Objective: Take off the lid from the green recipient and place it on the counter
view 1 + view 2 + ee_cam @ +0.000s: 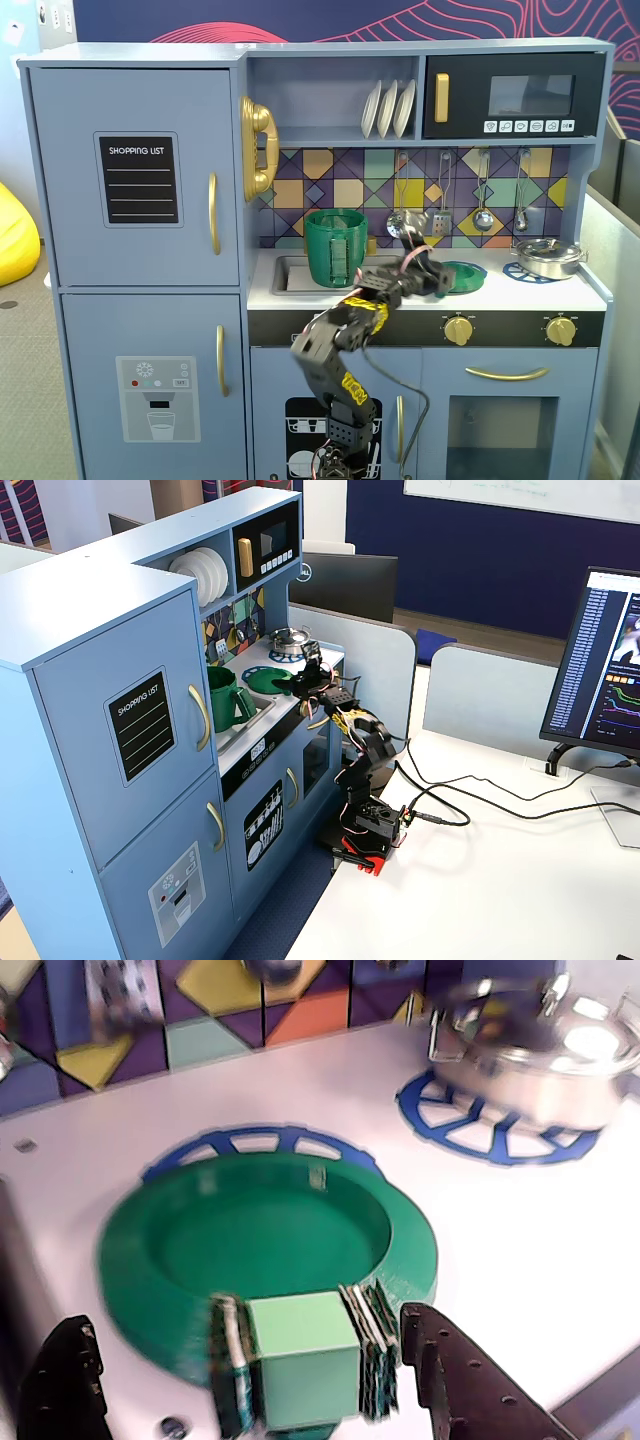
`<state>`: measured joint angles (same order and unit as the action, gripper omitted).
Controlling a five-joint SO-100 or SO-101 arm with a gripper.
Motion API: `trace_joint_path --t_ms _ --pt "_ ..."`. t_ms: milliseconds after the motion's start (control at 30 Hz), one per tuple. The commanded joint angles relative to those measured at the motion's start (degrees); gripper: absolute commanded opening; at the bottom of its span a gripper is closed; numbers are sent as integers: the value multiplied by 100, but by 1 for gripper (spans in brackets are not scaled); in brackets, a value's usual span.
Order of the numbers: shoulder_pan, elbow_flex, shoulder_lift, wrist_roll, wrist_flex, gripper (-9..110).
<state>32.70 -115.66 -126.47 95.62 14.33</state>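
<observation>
One item under handling: the lid (270,1240), with its parent vessel and resting place listed below.
Lid, place: we find it lying flat on the surface (520,1260), over a blue burner print (255,1145), right of the sink in a fixed view (462,277); it is already off the vessel.
Lid, build: we judge it thin moulded plastic, light, stiff, somewhat slick on its broad face; the raised rim and the pale green block (300,1355) at its near edge look the surest places to take hold.
Green recipient: stands open-topped in the sink recess (336,247), well apart from the lid, to its left.
Pincer: spread open (250,1380), its two dark fingers (450,1370) standing either side of the block, gripping nothing that we can see.
Steel pot: far right, on the other burner print (550,1045), clear of the lid.
Risk, our judgement: a light disc may skid if nudged.
</observation>
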Motion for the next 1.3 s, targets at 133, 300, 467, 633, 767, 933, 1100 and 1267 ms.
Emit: trace_joint_path --t_ms 133,300,467,633,767,933,1100,1267 --pt "-694 -272 -3050 0 4104 31" --pt "-1477 -1538 -4228 237 5651 30" --pt "-2320 -3094 -4878 97 5484 27" --pt "-2777 -4535 -5177 -211 4869 22" --pt "-2874 -5361 -5476 -334 4992 17" --pt "-3023 -5581 -5555 -510 5722 10" --pt "-3103 -5599 -5555 -378 6425 5" --pt "-3129 -5599 -5563 -88 7207 6"
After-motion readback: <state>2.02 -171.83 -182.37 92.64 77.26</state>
